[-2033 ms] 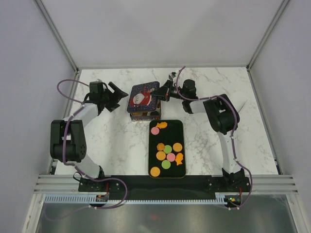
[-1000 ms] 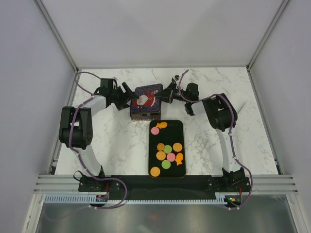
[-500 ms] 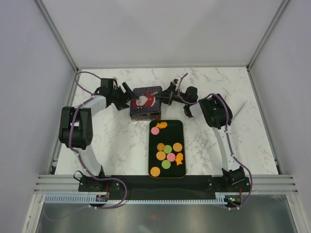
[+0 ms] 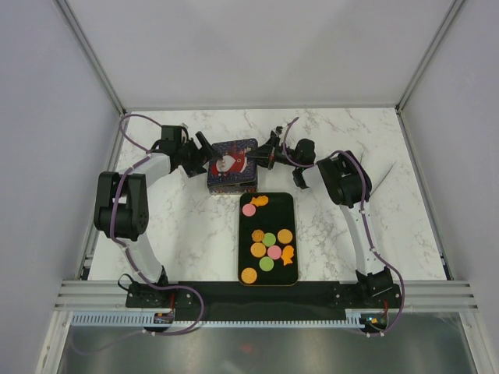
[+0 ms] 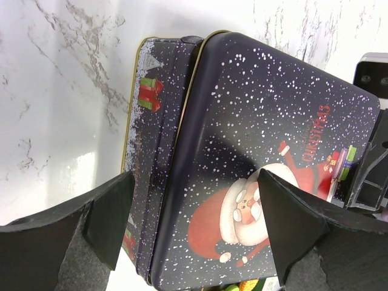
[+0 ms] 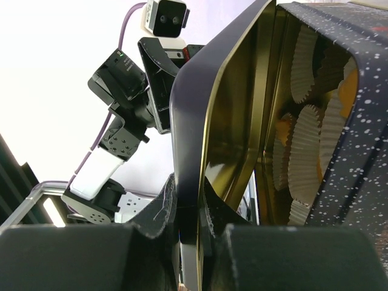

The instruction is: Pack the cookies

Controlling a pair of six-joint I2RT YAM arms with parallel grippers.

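1. left gripper (image 4: 201,153) at far left of centre, just beside the left end of the tin (image 4: 231,183); jaws spread wide, released, holding nothing; in the left wrist view its fingers (image 5: 106,218) sit either side of the tin's end, contact cannot be told
2. tin stands on the marble table (image 4: 187,226), far centre; dark blue, snow dots, gift print on its side wall
3. lid (image 4: 232,160) with Santa picture lies over the tin, tipped up off the body; right wrist view shows its gold inside and a gap to the tin
4. white paper cups (image 6: 303,163) inside the tin, something orange among them, too hidden to name
5. right gripper (image 4: 263,158) at the lid's right edge; clenched on the lid rim, rim pinched between its fingers (image 6: 159,213)
6. black tray (image 4: 288,210) just near of the tin, centre
7. cookies (image 4: 269,239) lie loose on the tray; orange, pink, green rounds, two orange fish; one pink and one fish at the far end, the rest grouped nearer
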